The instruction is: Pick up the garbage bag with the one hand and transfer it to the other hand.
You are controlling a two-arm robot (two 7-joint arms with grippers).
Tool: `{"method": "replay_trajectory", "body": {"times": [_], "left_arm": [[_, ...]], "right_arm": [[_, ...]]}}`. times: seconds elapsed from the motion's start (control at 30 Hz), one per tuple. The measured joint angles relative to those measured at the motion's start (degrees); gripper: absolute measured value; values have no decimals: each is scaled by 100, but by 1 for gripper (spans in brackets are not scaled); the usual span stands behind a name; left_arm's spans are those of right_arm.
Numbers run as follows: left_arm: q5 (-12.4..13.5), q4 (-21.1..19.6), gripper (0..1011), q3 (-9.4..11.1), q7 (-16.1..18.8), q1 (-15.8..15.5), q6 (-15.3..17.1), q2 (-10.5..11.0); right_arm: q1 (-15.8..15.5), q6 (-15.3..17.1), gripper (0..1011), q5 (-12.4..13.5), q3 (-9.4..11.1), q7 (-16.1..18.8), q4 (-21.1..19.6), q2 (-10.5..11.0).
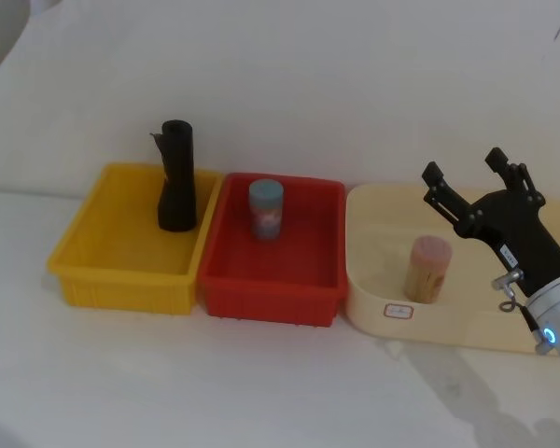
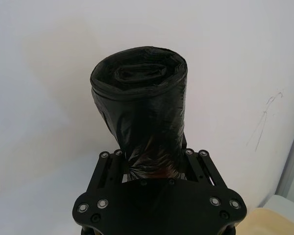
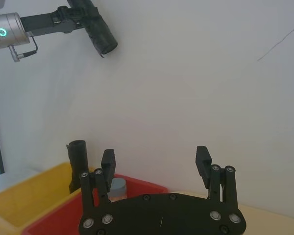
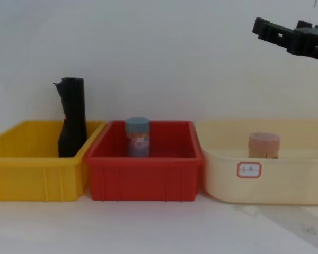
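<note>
The garbage bag (image 2: 142, 107) hangs in the air, clamped between the fingers of the left gripper (image 2: 152, 164). So I judge the pick-up done and only the hand-over left. The right gripper (image 1: 464, 166) is wide open and empty above the cream tray (image 1: 467, 331), well apart from the bag.

Right gripper (image 1: 464, 164), jaws apart, over cream tray (image 1: 373, 301).

Both aloft: the left gripper (image 2: 153, 154), jaws clamped on the garbage bag (image 2: 142, 98), and the right gripper (image 1: 464, 164), jaws wide apart
</note>
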Motion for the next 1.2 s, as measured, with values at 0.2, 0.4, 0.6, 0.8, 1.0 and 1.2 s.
{"method": "replay_trajectory", "body": {"times": [0.2,0.4,0.6,0.8,1.0,1.2], "left_arm": [[0,0,486,0,0,1,0,0],[0,-1,486,0,0,1,1,0],[0,-1,486,0,0,1,1,0],[0,-1,486,0,0,1,1,0],[0,-1,486,0,0,1,1,0],[0,-1,486,0,0,1,1,0]], "right_arm": [[-44,5,1001,-16,0,-38,-28,7],[-237,90,1001,-111,-8,-211,-143,55],[-514,213,1001,-242,-19,-456,-299,122],[-874,373,1001,-419,-32,-772,-508,208],[-1154,494,1001,-554,-45,-1018,-663,273],[-1417,612,1001,-675,-53,-1253,-818,336]]}}
